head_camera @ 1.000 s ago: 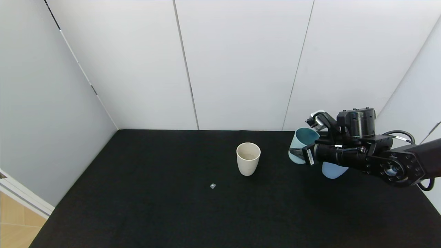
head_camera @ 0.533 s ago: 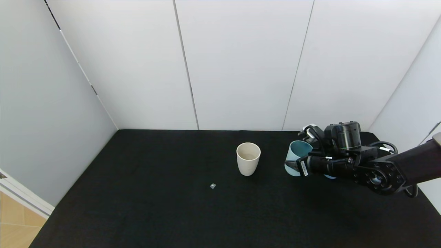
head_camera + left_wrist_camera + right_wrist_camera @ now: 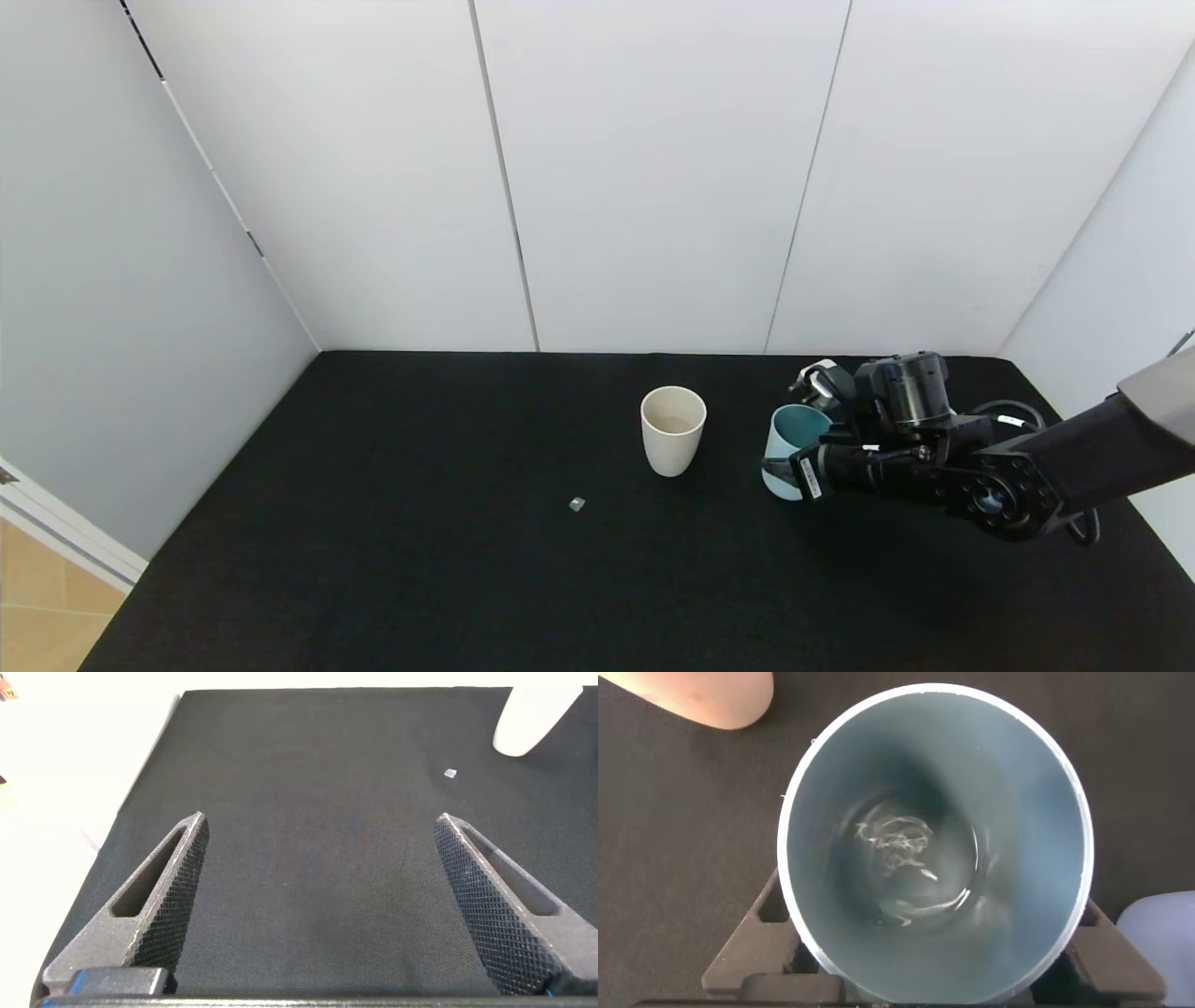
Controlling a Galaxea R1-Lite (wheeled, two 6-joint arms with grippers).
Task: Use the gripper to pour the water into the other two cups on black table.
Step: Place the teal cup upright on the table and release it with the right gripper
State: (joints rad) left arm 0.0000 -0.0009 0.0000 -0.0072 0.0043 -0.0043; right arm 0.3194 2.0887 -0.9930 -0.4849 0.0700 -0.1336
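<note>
My right gripper (image 3: pixel 792 459) is shut on a teal cup (image 3: pixel 790 446), which leans slightly and sits low at the black table (image 3: pixel 420 560), to the right of the beige cup (image 3: pixel 672 429). In the right wrist view the teal cup (image 3: pixel 934 756) fills the frame between my fingers (image 3: pixel 752 947), with a little clear water (image 3: pixel 906 859) glinting at its bottom. The beige cup (image 3: pixel 701 695) and the edge of the periwinkle blue cup (image 3: pixel 1162 933) show beside it. The blue cup is hidden behind my right arm in the head view. My left gripper (image 3: pixel 318 831) is open and empty over bare table.
A small grey scrap (image 3: pixel 576 504) lies on the table in front of the beige cup; it also shows in the left wrist view (image 3: pixel 451 773), near the beige cup (image 3: pixel 533 714). White walls close in the table at the back and both sides.
My right arm has come down and to the left with the teal cup, closer to the beige cup. The blue cup has passed out of sight behind the arm.
</note>
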